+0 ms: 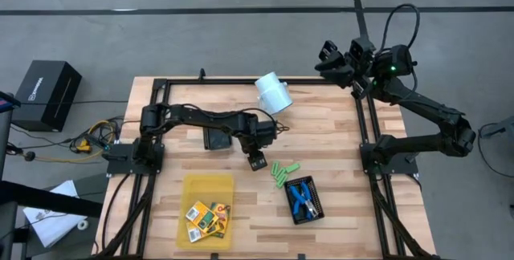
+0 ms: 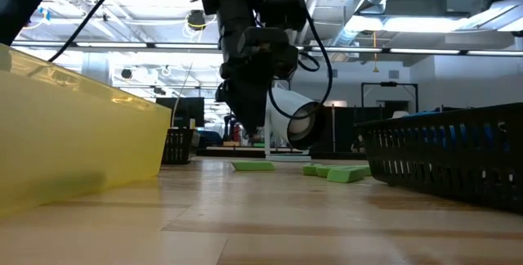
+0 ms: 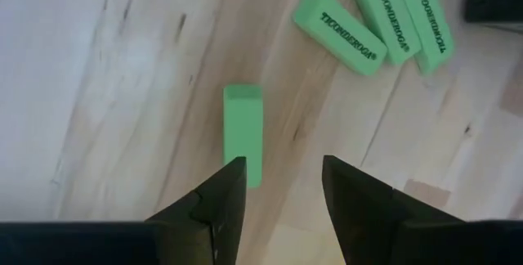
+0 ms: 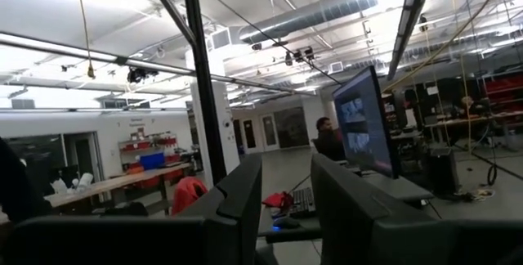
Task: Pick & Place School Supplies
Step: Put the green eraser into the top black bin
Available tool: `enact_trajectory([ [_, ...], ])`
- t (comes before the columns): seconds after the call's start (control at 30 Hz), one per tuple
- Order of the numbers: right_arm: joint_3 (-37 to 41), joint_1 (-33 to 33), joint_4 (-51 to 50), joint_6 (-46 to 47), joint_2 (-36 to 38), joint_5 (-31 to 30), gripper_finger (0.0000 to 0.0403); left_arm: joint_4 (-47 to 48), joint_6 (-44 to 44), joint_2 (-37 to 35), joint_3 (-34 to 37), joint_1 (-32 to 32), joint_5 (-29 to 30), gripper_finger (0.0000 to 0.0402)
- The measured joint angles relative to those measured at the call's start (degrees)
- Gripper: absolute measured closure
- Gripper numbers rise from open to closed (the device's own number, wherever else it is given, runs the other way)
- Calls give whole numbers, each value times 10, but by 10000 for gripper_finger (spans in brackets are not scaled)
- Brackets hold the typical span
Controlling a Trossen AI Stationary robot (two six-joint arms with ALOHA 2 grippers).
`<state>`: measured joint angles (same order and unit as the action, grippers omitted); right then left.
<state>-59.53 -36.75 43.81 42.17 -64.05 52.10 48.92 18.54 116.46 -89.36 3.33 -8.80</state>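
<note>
Left gripper [image 1: 257, 162] hangs over the wooden table [image 1: 337, 140], just short of the cluster of green erasers [image 1: 283, 172] on the side toward the yellow tray [image 1: 206, 211]; its fingers [image 3: 221, 204] stand apart with nothing between them. In the left wrist view one single green eraser [image 3: 243, 131] lies on the wood directly ahead of one fingertip, apart from three printed erasers [image 3: 384, 18] lying side by side. Beyond the cluster from the gripper sits the small black mesh tray [image 1: 305, 201], with the blue-handled pliers [image 1: 302, 198] inside it. The orange-yellow boxes [image 1: 207, 217] lie in the yellow tray. The white cup [image 1: 275, 93] lies tipped on its side at the far edge of the table from the cluster. Right gripper [image 1: 333, 58] is parked well away from the erasers, raised off the table's far corner; its fingers [image 4: 241, 191] show a narrow gap and hold nothing.
</note>
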Motion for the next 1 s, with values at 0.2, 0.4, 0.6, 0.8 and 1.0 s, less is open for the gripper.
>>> enact_trajectory([
  [0.2, 0, 0, 0, -2, 0, 4, 303, 0, 4, 0, 0, 1, 18, 245],
  [0.4, 0, 0, 0, -2, 0, 6, 303, 2, 14, 12, 1, 1, 18, 245],
  [0.6, 0, 0, 0, -2, 0, 6, 303, 1, 14, 46, 0, -11, 14, 245],
  [0.8, 0, 0, 0, -2, 0, 6, 303, -3, 12, 58, -2, -11, 28, 245],
  [1.0, 0, 0, 0, -2, 0, 6, 303, -19, 10, 69, 3, 0, 50, 249],
])
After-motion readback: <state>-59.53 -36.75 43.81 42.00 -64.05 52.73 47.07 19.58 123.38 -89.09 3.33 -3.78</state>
